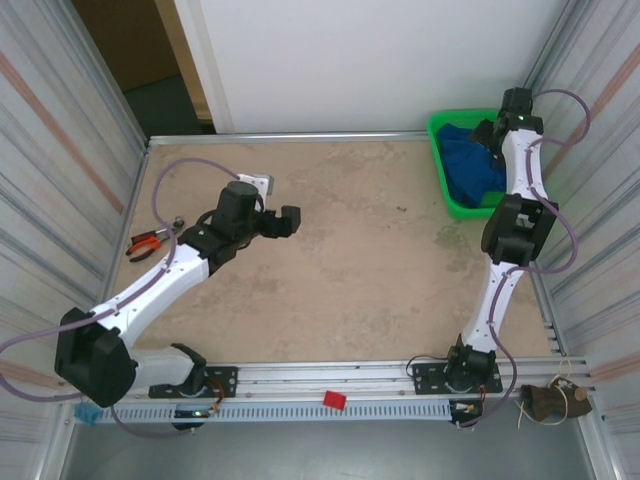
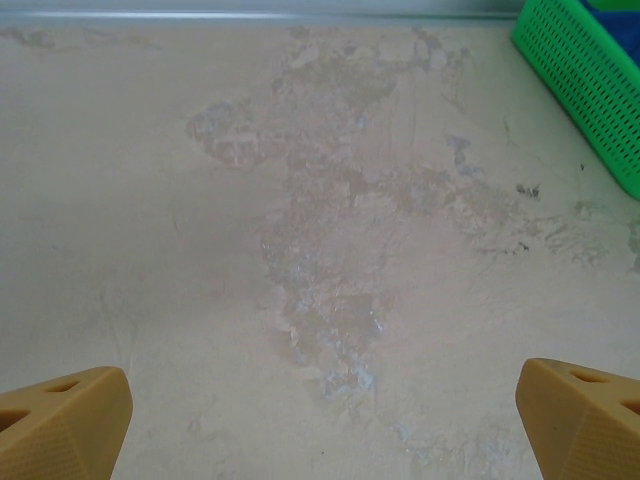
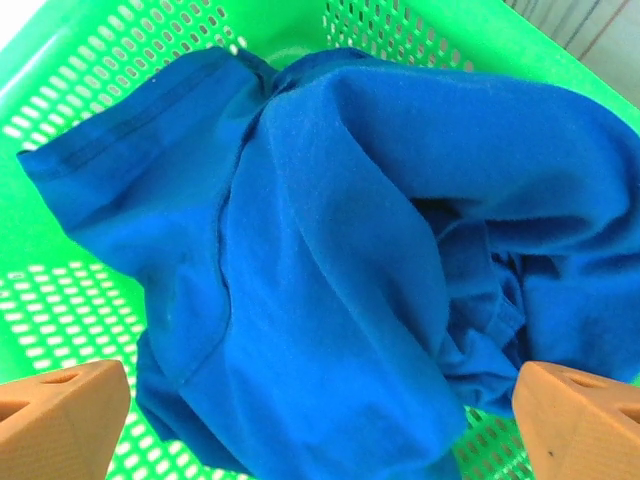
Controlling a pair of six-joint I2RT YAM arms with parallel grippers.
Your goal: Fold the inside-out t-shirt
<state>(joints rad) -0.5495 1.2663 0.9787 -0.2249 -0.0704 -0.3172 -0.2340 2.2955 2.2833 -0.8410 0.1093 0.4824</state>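
Two arms in frame, both tools released.

Left side: your left gripper [image 1: 290, 220] hangs over the left-centre of the table [image 1: 380, 280], pointing toward the far right corner. On the left wrist camera its tan fingertips [image 2: 65, 420] sit at the bottom corners, spread wide, with bare, blotchy table surface between them. It grips nothing. A corner of the green mesh basket [image 2: 590, 70] shows at the upper right of that view, well apart from the fingers.

Right side: your right arm reaches up the right edge of the table, and the right gripper [image 1: 488, 135] is poised above the basket in the far right corner. On the right wrist camera the two fingertips are again far apart at the bottom corners, and the jaws are released. Whether either finger touches the cloth, you cannot tell.

Task item: the royal-blue t-shirt [image 3: 330, 250] lies bunched inside the basket, crumpled into deep folds. One stitched hem runs along its upper left edge, and a seam curves down the middle. Green mesh floor and walls show around the cloth on every side. From overhead, the cloth fills most of the basket.

Other items: a pair of pliers [image 1: 148, 243] with orange-red handles lies at the left edge of the table, beside the left arm.
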